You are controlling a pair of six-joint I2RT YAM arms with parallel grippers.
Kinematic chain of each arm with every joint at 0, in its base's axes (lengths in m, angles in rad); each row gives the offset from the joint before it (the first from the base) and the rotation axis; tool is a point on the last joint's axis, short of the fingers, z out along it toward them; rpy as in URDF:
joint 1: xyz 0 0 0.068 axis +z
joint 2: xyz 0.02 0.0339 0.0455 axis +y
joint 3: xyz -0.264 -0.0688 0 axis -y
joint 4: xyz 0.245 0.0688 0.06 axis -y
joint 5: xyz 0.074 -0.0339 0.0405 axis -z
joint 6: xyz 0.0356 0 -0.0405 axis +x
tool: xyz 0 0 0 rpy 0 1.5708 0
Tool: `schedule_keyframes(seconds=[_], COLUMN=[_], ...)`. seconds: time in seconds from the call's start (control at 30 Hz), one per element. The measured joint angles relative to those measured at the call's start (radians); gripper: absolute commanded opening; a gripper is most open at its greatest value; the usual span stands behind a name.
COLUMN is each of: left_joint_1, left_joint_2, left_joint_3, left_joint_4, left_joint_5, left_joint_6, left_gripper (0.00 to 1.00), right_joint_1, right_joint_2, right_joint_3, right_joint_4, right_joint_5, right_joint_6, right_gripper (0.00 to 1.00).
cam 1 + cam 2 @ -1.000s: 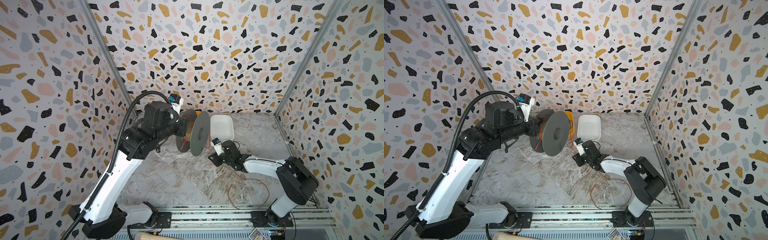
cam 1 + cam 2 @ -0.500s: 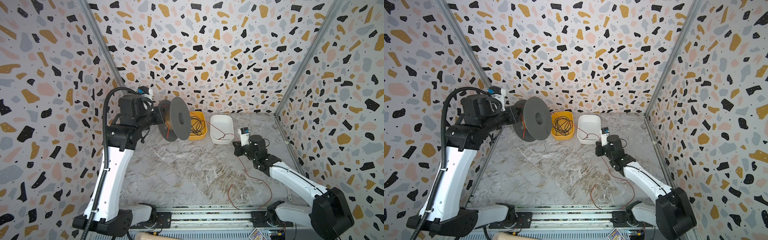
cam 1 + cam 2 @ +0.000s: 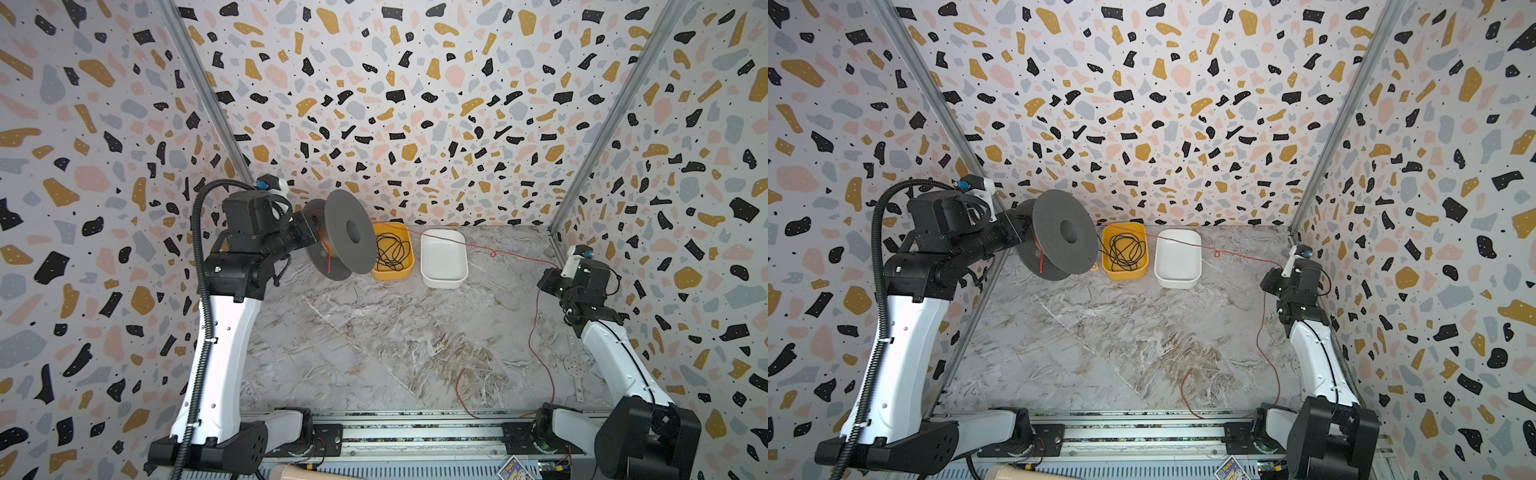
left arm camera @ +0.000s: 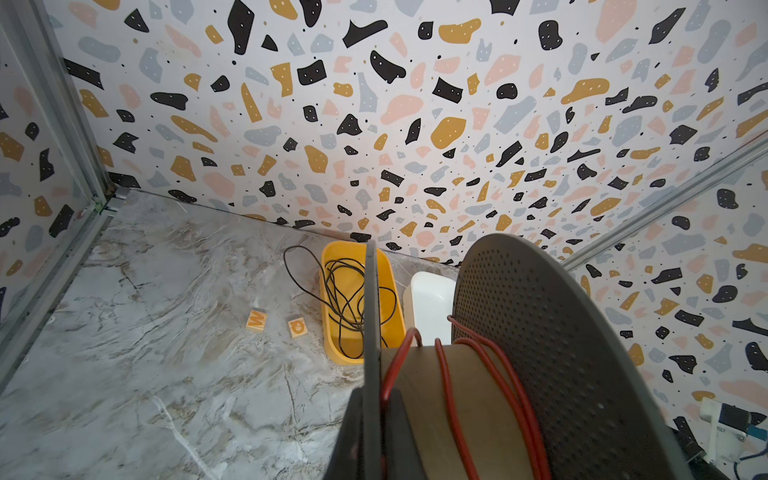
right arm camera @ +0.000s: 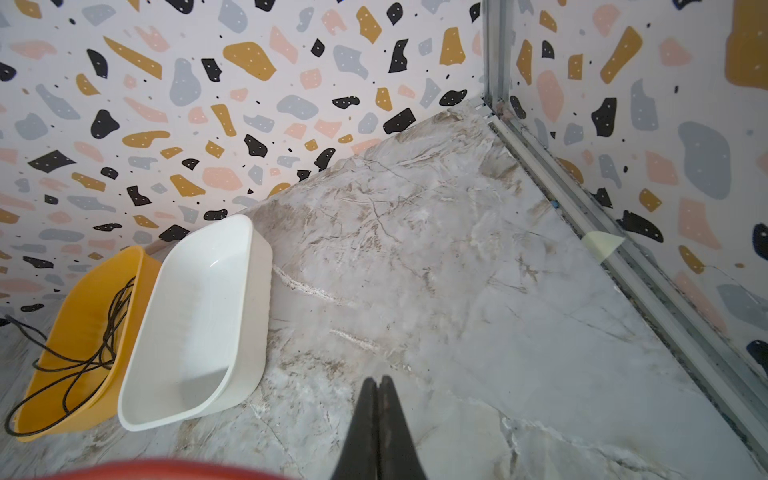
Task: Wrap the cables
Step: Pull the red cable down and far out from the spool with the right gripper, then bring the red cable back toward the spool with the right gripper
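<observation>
Holding the grey spool (image 3: 349, 232) raised at the far left with the left gripper (image 4: 375, 399), clamped tight on the thin edge of its flange. Pinching the red wire (image 3: 515, 253) at the right with the right gripper (image 5: 377, 399), jaws pressed fully together, apparently on the strand. Running through the air from a few turns on the spool core, over the yellow tub (image 3: 405, 266) and the white tub (image 3: 442, 282), to that gripper, then trailing loosely onto the near-right table (image 3: 374, 353). Probably handling as light, limp and kink-prone, with a small loop showing midway. Likely gripping best on a straight stretch, under gentle tension.
</observation>
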State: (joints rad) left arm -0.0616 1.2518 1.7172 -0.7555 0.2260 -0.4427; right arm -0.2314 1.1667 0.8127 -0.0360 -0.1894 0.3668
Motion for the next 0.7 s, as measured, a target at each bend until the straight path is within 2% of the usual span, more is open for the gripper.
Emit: schedule_keyframes(seconds=[0.27,0.7], left_joint_1=[0.015,0.023], left_joint_2=[-0.008,-0.012], left_joint_3=[0.0,-0.007], left_joint_4=[-0.003,0.015], left_joint_5=[0.009,0.021], left_joint_6=[-0.011,-0.018], left_gripper=[0.0,0.0], right_joint_1=[-0.124,-0.137], right_joint_2=[0.036,0.05], right_joint_3=[-0.025,-0.051], right_joint_4=[0.002,0.023], right_joint_5=[-0.056,-0.11], right_joint_6=[0.042,0.067], right_gripper=[0.02,0.14])
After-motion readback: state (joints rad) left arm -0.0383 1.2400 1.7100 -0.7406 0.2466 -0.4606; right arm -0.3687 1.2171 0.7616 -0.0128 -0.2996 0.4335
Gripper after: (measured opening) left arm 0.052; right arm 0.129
